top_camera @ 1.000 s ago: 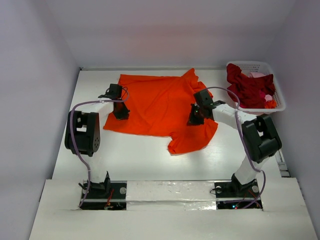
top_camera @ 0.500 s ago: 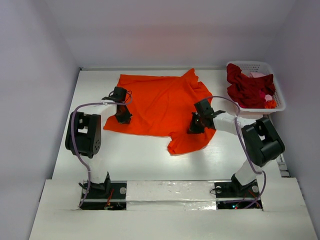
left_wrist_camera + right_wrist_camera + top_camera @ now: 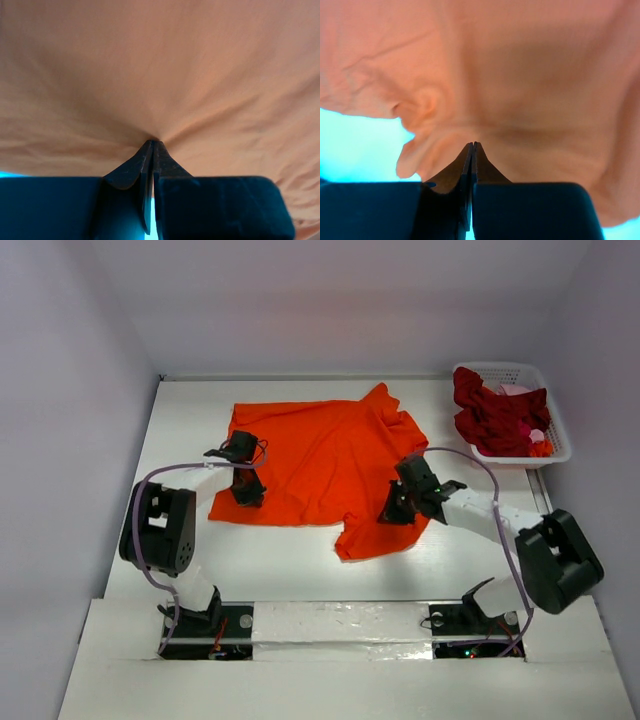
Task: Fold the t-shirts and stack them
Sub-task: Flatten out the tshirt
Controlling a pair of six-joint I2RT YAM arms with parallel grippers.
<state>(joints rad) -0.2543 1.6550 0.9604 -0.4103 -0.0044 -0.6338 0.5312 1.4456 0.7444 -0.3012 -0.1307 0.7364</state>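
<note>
Orange t-shirt (image 3: 320, 455) is pinched by both my grippers. The left gripper (image 3: 151, 142) is closed on its near-left edge, with wrinkles fanning out from the tips, and the right gripper (image 3: 472, 145) is closed on the near-right part. I judge this a 2-point hold for spreading it flat on the counter (image 3: 280, 565). More t-shirts, the dark red shirts (image 3: 495, 420), wait in the basket (image 3: 500, 366) at far right. I can read no label or writing.

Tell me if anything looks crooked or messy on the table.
The bright orange cloth t-shirt lies skewed and wrinkled, pinched by the left gripper and right gripper. Dark red shirts sit heaped unfolded in the white plastic lattice basket.
</note>
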